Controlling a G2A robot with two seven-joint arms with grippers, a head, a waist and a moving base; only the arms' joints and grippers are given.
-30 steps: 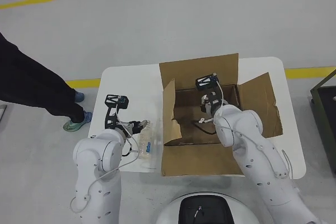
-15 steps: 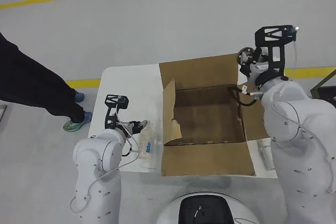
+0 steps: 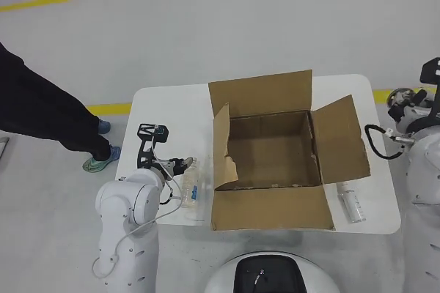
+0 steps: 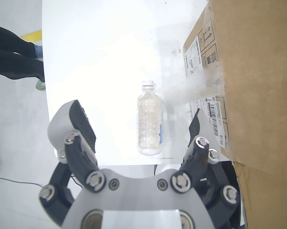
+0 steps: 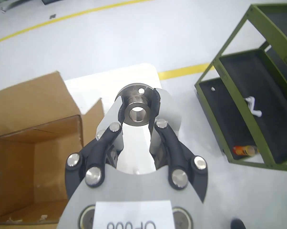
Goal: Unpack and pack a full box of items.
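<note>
Your right pincer [image 5: 138, 103] is clamped on a flanged steel bush [image 5: 136, 111]. It grips the bush across the narrow collar, with the bore running along the fingers and the wide flange farthest from the wrist. The pincer hangs just off the right edge of the table [image 3: 169, 110], near its far corner. The open cardboard box [image 3: 260, 94] therefore lies to the pincer's left. The bare strip beside the box's right flap, where a second bottle [image 3: 350, 201] lies, is closest. For setting the bush down in either place, the right arm looks plainly the nearer. Your left pincer [image 4: 136, 110] is spread wide above a clear plastic bottle [image 4: 149, 122]. That bottle lies on the table just beside the box's left wall, its long axis parallel to the wall, cap pointing away from the robot, one finger on each side. The wall carries white barcode labels and printed handling symbols, and the bottle has a small blue label.
</note>
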